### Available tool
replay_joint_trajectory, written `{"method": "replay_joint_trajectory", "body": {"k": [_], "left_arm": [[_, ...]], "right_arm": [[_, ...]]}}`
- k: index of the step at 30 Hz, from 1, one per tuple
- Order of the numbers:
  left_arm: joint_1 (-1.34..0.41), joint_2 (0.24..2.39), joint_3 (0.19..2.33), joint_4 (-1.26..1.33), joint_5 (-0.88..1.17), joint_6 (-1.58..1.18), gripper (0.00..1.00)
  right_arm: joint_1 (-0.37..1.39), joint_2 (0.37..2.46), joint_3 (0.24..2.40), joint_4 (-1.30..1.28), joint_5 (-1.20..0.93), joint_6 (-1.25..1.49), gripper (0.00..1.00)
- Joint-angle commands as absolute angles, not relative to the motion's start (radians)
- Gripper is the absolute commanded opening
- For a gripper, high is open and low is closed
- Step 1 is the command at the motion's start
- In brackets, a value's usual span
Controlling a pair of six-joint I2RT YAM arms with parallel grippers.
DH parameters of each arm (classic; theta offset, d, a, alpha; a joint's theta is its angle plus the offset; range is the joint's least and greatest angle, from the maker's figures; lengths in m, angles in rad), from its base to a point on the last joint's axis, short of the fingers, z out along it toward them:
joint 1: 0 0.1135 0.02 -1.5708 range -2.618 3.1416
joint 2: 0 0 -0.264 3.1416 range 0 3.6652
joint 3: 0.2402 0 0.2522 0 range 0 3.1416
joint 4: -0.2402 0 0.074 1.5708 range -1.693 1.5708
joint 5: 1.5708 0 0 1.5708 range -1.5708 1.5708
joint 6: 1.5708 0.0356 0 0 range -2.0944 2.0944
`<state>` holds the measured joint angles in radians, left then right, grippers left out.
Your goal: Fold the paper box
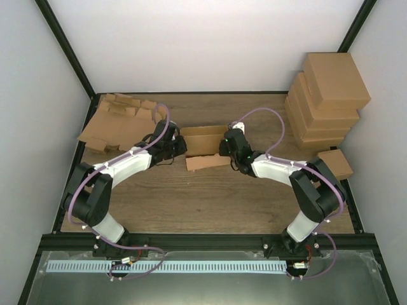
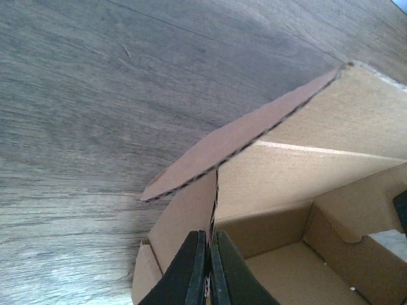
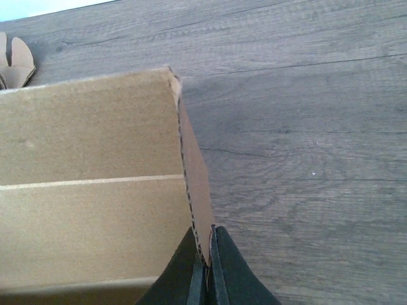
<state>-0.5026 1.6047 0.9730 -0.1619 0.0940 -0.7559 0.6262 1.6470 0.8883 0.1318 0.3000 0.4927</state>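
Brown wood covers the big table [image 1: 210, 197] under both arms. At the back right of it stands a stack of closed boxes [image 1: 327, 101], piled high against the wall, and one small box [image 1: 336, 163] sits on the table just in front of the stack. At the back left lie flat cardboard sheets [image 1: 117, 124] in a messy heap. The paper box [image 1: 203, 143] is in the middle of the table, between the two arms, with its top open, so the left wrist camera looks down into it [image 2: 305, 165]. Its front wall stands up on the near side. The left gripper [image 2: 208, 238] is squeezed tight on the thin edge of the box's left wall. The right gripper [image 3: 208, 254] is squeezed tight on the edge of the right wall, and the right wrist camera shows the inside of the box [image 3: 89, 159] beside it. Each gripper has its two black fingers pressed together with only the cardboard between them.
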Motion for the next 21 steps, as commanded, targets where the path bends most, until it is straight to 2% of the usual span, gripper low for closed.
{"method": "replay_joint_trajectory", "body": {"k": [1, 14, 21], "left_arm": [[-0.512, 1.583, 1.021, -0.165, 0.137, -0.782, 0.04], [-0.525, 1.503, 0.957, -0.104, 0.175, -0.794, 0.04], [-0.559, 1.486, 0.829, -0.048, 0.14, -0.773, 0.04]], "right_arm": [[0.649, 1.604, 0.843, 0.16, 0.291, 0.457, 0.01], [0.669, 1.466, 0.706, 0.33, 0.256, 0.381, 0.01], [0.67, 1.478, 0.666, 0.357, 0.259, 0.379, 0.01]]}}
